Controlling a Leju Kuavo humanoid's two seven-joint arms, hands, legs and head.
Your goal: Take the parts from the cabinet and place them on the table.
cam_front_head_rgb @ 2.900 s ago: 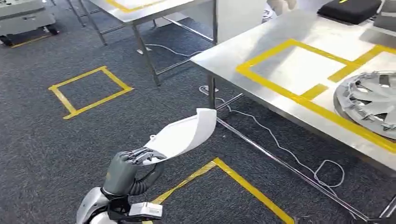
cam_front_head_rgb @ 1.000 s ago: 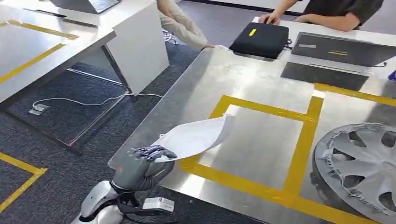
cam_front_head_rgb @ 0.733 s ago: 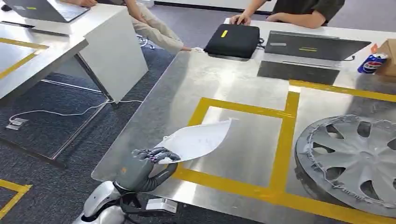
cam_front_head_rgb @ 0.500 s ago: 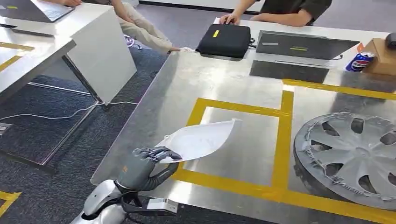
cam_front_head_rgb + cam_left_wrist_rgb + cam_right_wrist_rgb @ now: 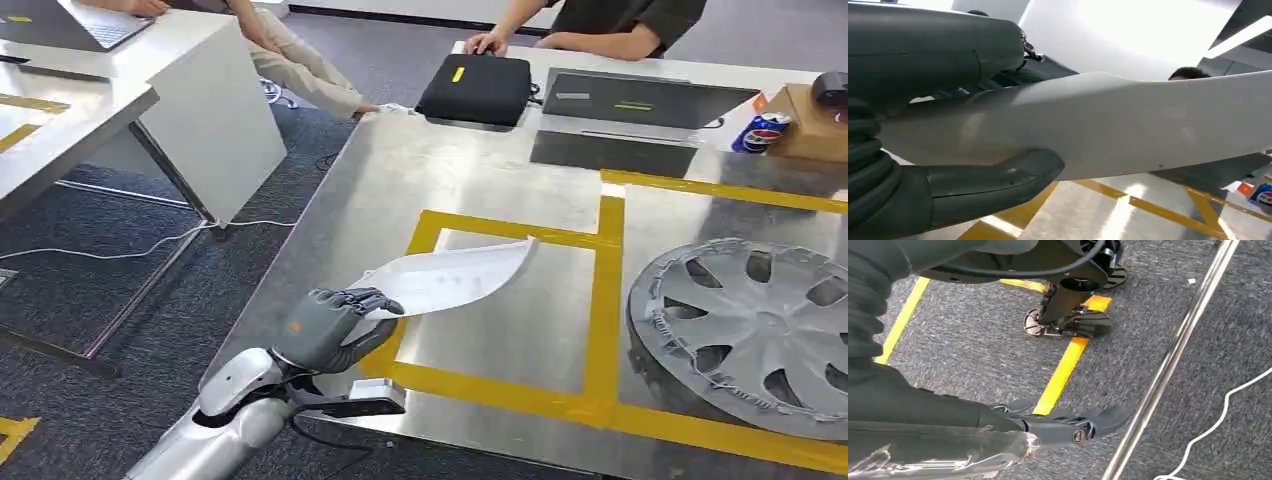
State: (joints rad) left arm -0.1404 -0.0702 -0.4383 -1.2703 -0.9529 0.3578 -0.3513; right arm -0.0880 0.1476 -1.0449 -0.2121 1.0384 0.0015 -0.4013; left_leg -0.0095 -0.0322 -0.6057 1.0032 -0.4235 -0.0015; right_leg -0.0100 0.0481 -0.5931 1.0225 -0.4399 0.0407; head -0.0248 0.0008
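Note:
My left hand (image 5: 325, 328) grips one end of a white curved panel (image 5: 455, 278). It holds the panel above the near left corner of the steel table (image 5: 470, 180), and the free end reaches over the yellow taped square (image 5: 600, 250). In the left wrist view the thumb (image 5: 993, 182) presses under the panel (image 5: 1128, 120) and the fingers (image 5: 933, 45) lie over it. My right hand (image 5: 998, 425) hangs over the carpet, its fingers stretched out with nothing between them and the thumb.
A silver wheel cover (image 5: 750, 330) lies on the table's right side. At the far edge are a black case (image 5: 473, 88), a laptop (image 5: 640, 100), a soda can (image 5: 750, 132), a box (image 5: 815, 120) and a person's hand (image 5: 487, 42). A white desk (image 5: 200, 100) stands to the left.
The camera has turned and come closer to the steel table. My left hand has carried the panel forward, from beside the table's edge to over the taped square.

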